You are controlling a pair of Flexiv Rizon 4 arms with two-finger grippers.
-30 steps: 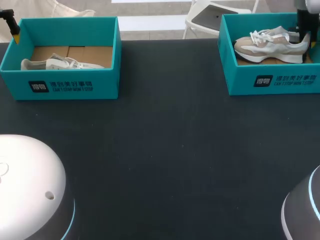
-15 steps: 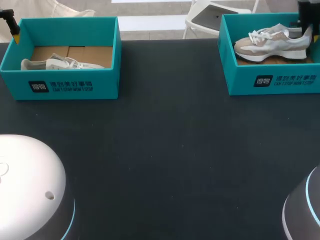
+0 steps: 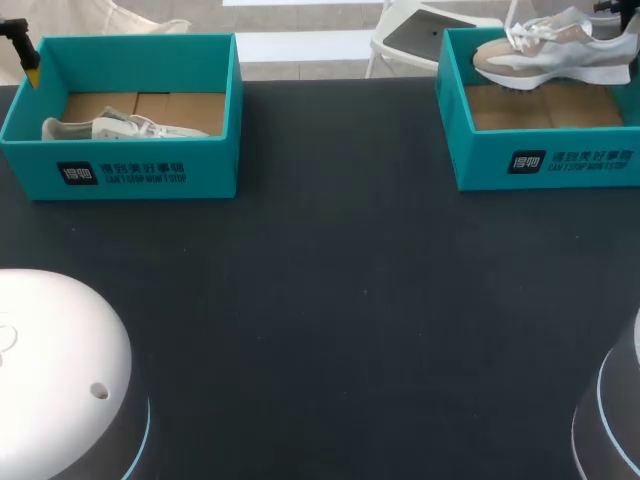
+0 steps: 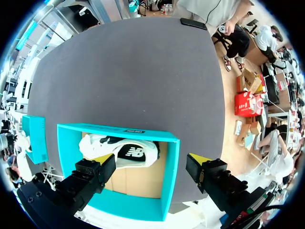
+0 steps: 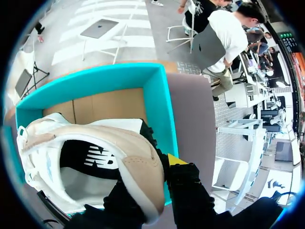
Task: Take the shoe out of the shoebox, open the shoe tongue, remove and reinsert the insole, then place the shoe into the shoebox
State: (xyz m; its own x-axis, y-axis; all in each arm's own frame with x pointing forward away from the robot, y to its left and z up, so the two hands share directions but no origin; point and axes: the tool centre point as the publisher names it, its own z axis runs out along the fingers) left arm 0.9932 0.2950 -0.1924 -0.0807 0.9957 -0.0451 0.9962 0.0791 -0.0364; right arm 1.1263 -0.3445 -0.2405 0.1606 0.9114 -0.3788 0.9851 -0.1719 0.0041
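Note:
A beige and white shoe hangs above the right teal shoebox, clear of its cardboard floor. My right gripper is shut on the heel of this shoe, one finger inside the collar and one outside, with the box below it. A second white shoe lies in the left teal shoebox. My left gripper hovers open above that box, over its left end, and its shoe lies below.
The dark tabletop stretches between the two boxes. My robot's two rounded white bases sit at the near corners.
My right gripper has lifted the shoe up out of the right box, toe swinging level. The left arm and the left box have not moved.

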